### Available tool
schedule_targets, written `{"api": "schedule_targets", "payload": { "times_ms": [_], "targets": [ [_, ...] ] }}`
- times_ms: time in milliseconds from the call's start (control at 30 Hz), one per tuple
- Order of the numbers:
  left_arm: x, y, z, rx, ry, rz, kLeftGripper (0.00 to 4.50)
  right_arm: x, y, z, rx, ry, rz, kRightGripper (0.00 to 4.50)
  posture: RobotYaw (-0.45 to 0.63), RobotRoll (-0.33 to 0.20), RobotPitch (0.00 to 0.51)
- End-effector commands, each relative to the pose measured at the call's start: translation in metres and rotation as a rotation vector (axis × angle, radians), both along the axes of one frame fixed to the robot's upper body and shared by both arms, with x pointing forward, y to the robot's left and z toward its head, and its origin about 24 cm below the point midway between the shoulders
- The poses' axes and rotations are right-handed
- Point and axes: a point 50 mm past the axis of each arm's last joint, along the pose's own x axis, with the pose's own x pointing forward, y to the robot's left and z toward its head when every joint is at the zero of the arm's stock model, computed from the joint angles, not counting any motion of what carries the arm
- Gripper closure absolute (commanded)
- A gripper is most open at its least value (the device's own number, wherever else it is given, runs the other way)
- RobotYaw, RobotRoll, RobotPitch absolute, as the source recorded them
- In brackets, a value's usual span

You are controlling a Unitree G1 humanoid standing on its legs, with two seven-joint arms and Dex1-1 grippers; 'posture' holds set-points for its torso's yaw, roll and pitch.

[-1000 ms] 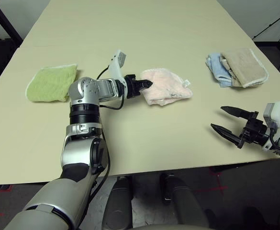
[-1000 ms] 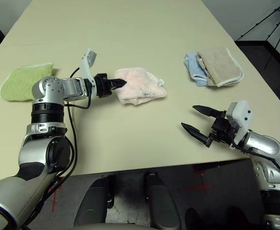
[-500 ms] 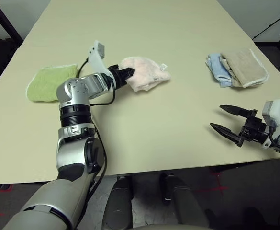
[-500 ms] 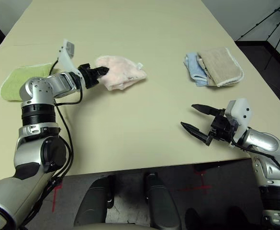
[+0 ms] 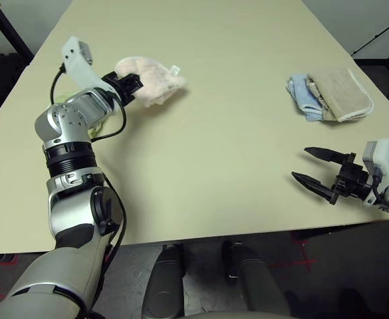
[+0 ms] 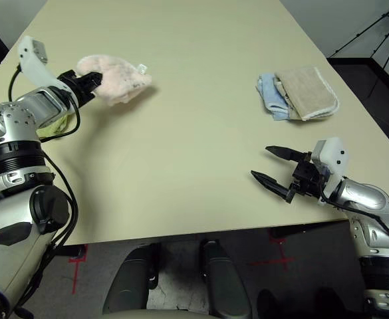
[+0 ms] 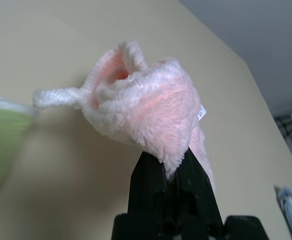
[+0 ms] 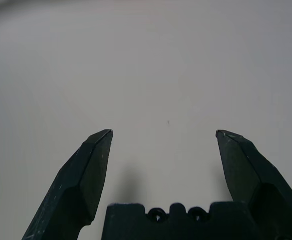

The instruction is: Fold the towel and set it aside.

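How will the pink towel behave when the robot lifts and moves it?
The pink towel is probably floppy: its edges curl and bulge beyond the left gripper. It looks light, since one pinch at one end carries it. Its fluffy pile likely gives the closed fingers good grip, but the folds may open because only that end is held.

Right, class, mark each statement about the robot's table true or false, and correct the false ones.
1. The left gripper is pinching the pink towel. True.
2. The right gripper is closed on the blue cloth. False: it is open and holds nothing.
3. The beige cloth lies partly over the blue one. True.
4. The green cloth lies beside the beige one. False: it is toward the robot's left, partly hidden behind the left arm.
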Motion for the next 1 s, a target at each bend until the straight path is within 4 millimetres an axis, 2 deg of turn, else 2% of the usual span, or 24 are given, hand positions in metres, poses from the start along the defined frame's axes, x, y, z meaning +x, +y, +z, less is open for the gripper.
{"api": "schedule_targets", "payload": {
  "times_ms": [33, 233, 500, 600, 833, 1000],
  "targets": [
    [-0.003, 0.008, 0.006, -0.038, -0.034, 0.06, 4.46, 0.0, 0.0, -0.005, -0.003, 0.018, 0.011, 0.0, 0.16, 0.0, 0.186],
    [-0.013, 0.033, 0.004, -0.019, -0.036, 0.167, 4.46, 0.002, 0.002, -0.006, 0.0, 0.021, 0.022, 0.0, 0.18, 0.0, 0.189],
    [-0.022, 0.055, 0.004, -0.019, -0.045, 0.268, 4.46, 0.005, 0.004, -0.007, 0.003, 0.026, 0.034, 0.0, 0.18, 0.0, 0.189],
    [-0.026, 0.064, 0.004, -0.014, -0.044, 0.309, 4.46, 0.006, 0.005, -0.007, 0.003, 0.026, 0.038, 0.0, 0.21, 0.0, 0.195],
    [-0.036, 0.075, 0.004, -0.026, -0.047, 0.383, 4.46, 0.008, 0.005, -0.007, 0.0, 0.032, 0.049, 0.0, 0.23, 0.0, 0.197],
    [-0.044, 0.073, 0.005, -0.037, -0.051, 0.395, 4.46, 0.01, 0.005, -0.006, 0.0, 0.031, 0.054, 0.0, 0.23, 0.0, 0.198]
  ]
}}
